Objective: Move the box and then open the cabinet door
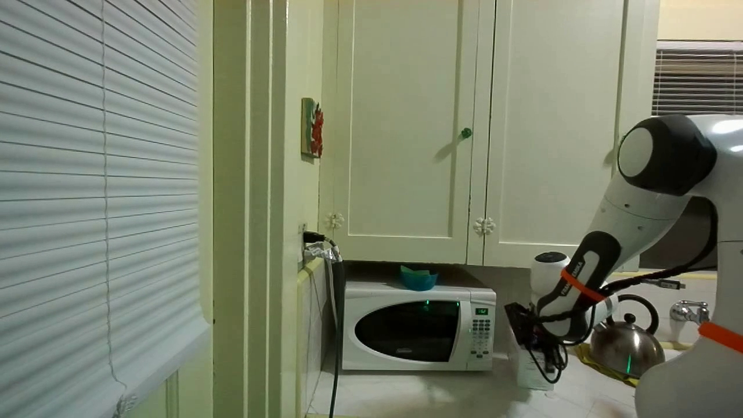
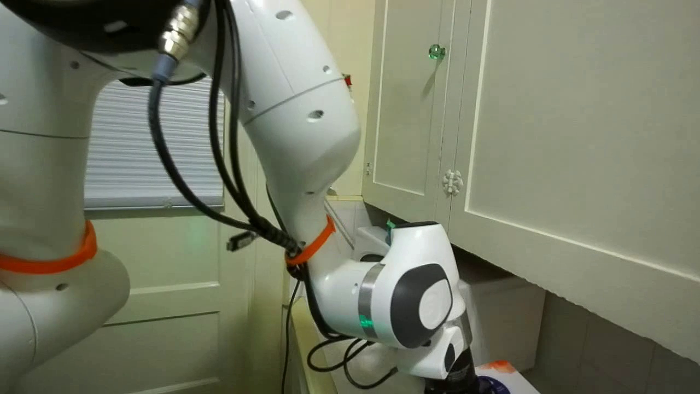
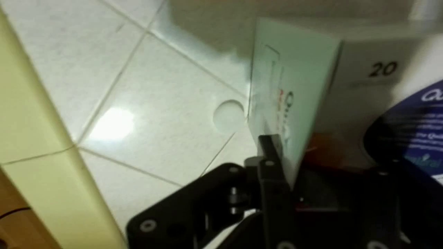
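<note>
At left, I see white blind hanging. Left cabinet door shut above white microwave, blue bowl on top; right cabinet door shut too. Right of microwave, box on tiled counter, my gripper at its pale green side; can't tell whether jaws clamp it. Steel kettle farther right.

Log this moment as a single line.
gripper: at pale green carton; visible finger: along carton's side; firm grip: unclear; upper cabinet doors: closed
</note>
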Tool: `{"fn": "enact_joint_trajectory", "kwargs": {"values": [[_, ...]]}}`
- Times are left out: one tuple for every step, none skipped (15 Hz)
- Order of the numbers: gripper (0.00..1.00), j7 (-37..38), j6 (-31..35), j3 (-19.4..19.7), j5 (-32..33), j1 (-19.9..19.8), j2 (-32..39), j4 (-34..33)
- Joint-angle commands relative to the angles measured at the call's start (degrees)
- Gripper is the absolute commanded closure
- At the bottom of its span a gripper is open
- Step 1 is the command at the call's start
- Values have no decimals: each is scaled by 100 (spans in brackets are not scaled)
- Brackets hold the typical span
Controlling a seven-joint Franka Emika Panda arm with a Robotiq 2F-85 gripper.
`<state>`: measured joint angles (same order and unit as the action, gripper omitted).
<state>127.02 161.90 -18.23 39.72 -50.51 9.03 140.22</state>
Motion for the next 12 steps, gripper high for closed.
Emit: {"fn": "enact_joint_trajectory", "kwargs": {"values": [[100,-900,53,297,-430,141,-1207,1225],[100,-1207,-7,473,-530,308,-1475,1472],[100,-1438,108,507,-510,307,-1669,1728],[100,-1803,241,551,-561,338,-1827,1937],[100,-2144,350,599,-642,407,-1981,2126],[100,-2495,454,649,-675,483,-2141,2296],[100,-2705,491,745,-568,634,-1656,1812],[100,-3089,657,843,-712,771,-1711,1917],[100,-3432,793,923,-868,936,-1672,1906],[100,-3733,931,988,-982,1093,-1603,1879],[100,-4099,1077,1055,-1227,1301,-1503,1850],[100,-4453,1215,1105,-1527,1542,-1397,1842]]}}
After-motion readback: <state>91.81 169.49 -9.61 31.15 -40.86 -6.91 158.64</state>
